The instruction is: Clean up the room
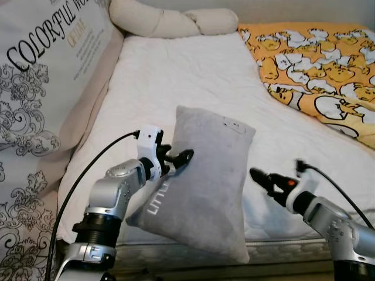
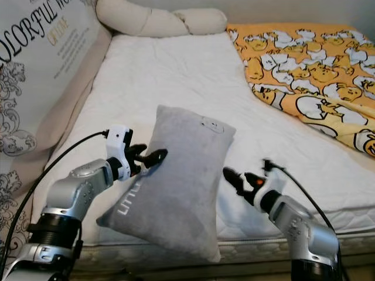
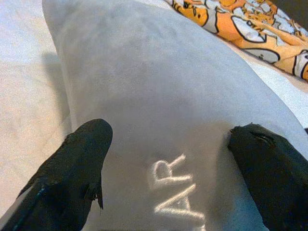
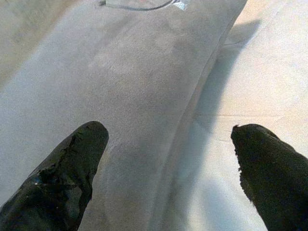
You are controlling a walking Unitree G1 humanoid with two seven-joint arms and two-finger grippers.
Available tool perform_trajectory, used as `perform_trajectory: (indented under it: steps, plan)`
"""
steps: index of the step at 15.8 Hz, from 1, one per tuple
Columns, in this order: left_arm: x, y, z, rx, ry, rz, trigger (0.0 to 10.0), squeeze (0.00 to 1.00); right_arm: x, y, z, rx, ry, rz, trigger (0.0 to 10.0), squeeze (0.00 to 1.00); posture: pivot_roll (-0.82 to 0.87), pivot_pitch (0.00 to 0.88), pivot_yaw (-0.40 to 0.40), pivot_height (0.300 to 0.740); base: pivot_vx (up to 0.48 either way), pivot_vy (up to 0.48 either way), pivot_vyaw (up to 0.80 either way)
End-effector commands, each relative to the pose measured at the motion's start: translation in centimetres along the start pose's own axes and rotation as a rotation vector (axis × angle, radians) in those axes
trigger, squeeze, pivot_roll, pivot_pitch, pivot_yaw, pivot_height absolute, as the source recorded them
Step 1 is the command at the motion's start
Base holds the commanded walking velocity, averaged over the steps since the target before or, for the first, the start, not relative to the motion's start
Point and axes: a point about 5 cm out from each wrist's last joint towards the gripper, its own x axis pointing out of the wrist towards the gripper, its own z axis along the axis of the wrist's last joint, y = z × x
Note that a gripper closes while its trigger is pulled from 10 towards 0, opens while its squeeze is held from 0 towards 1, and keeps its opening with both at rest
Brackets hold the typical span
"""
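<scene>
a grey pillow (image 1: 202, 181) stands tilted at the near edge of the bed (image 1: 193, 76), its lower corner hanging past the mattress edge and its upper corner, with a small white label, leaning toward the middle of the bed. pale embroidered letters run along its lower left side.

the left tool (image 1: 176, 161) is over the pillow's left part. in the left wrist view its two black fingers (image 3: 72, 168) are spread wide with the grey fabric and the stitched letters between them, so it is released, not clenched on the pillow; whether the tips touch the fabric is hard to tell.

the right tool (image 1: 263, 178) sits just beside the pillow's right edge, apart from it. the right wrist view shows its fingers (image 4: 67, 173) also spread wide, one over the pillow and one over the white sheet, grasping nothing.

on the bed's far right lies an orange blanket (image 1: 316, 64) printed with cartoon figures. a long cream bolster (image 1: 170, 22) lies across the head of the bed. along the left side leans a large printed cushion (image 1: 41, 76) with black lettering and grey scrollwork.
</scene>
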Motion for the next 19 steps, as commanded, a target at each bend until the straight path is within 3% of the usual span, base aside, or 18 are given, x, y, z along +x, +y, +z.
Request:
perform_trajectory:
  steps: [1, 4, 8, 9, 11, 12, 13, 14, 15, 16, 19]
  plan:
    - [0.1, 0.4, 0.3, -0.035, -0.038, -0.011, 10.0, 1.00, 0.1, -0.5, 0.1, 0.050, -0.034, 0.010, 10.0, 1.00, -0.04, 0.000, 0.036, 0.740, 0.000, 0.000, 0.00]
    - [1.1, 0.9, 0.0, -0.194, -0.078, -0.068, 10.0, 1.00, 1.1, -1.2, -1.3, 0.183, -0.031, 0.079, 10.0, 1.00, -0.04, 0.000, 0.044, 0.740, 0.000, 0.000, 0.00]
    - [1.3, 0.6, -2.7, -0.265, -0.022, -0.191, 10.0, 1.00, 2.2, -0.4, -3.4, 0.311, 0.035, 0.193, 10.0, 1.00, -0.04, 0.000, 0.046, 0.740, 0.000, 0.000, 0.00]
    - [1.4, 0.3, -3.1, -0.267, -0.003, -0.200, 10.0, 1.00, 2.4, -0.2, -3.7, 0.325, 0.041, 0.209, 10.0, 1.00, -0.03, 0.000, 0.044, 0.740, 0.000, 0.000, 0.00]
    - [2.4, -0.8, -6.4, -0.175, 0.134, -0.182, 10.0, 1.00, 3.6, 0.4, -5.9, 0.291, 0.166, 0.173, 10.0, 1.00, -0.04, 0.000, 0.043, 0.740, 0.000, 0.000, 0.00]
    - [2.5, -1.2, -6.7, -0.194, 0.150, -0.205, 10.0, 1.00, 3.8, 0.6, -5.7, 0.283, 0.162, 0.174, 10.0, 1.00, -0.04, 0.000, 0.045, 0.740, 0.000, 0.000, 0.00]
    - [2.5, -1.4, -7.0, -0.207, 0.180, -0.210, 9.5, 1.00, 4.1, 0.8, -5.6, 0.264, 0.159, 0.175, 3.4, 0.00, -0.04, 0.000, 0.044, 0.740, 0.000, 0.000, 0.00]
    - [2.6, -1.4, -7.1, -0.189, 0.192, -0.194, 5.2, 0.11, 4.2, 1.0, -5.5, 0.252, 0.155, 0.180, 0.0, 0.00, -0.04, 0.000, 0.044, 0.740, 0.000, 0.000, 0.00]
    - [2.6, -1.4, -7.3, -0.166, 0.198, -0.181, 1.6, 0.00, 4.4, 1.4, -5.3, 0.234, 0.152, 0.196, 0.0, 0.00, -0.04, 0.000, 0.043, 0.740, 0.000, 0.000, 0.00]
    - [2.7, -1.3, -7.2, -0.156, 0.187, -0.168, 0.0, 0.00, 4.6, 1.5, -5.4, 0.191, 0.162, 0.181, 0.0, 0.00, -0.04, 0.000, 0.042, 0.740, 0.000, 0.000, 0.00]
    - [2.8, -0.9, -7.1, -0.135, 0.170, -0.123, 0.0, 0.00, 5.2, 1.8, -5.2, 0.146, 0.154, 0.146, 0.0, 0.00, -0.03, 0.000, 0.036, 0.740, 0.000, 0.000, 0.00]
